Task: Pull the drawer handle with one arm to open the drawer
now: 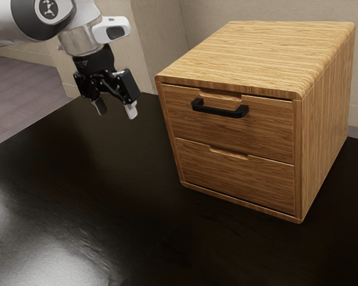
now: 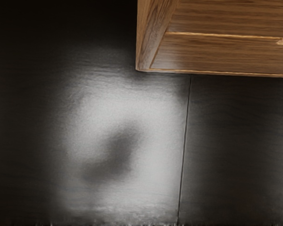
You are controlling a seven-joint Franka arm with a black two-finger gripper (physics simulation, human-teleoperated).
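Wooden cabinet, black bar handle, gripper spread

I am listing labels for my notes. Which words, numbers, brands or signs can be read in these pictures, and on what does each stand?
None can be read.
The arm bears a small white mark on its joint cap, too small to read.
The cabinet, its handle and the table carry no text.

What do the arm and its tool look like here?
The arm is white with a dark grey round joint cap bearing a small white mark, then a silvery wrist ring. The tool is black, with two pale-tipped fingers.
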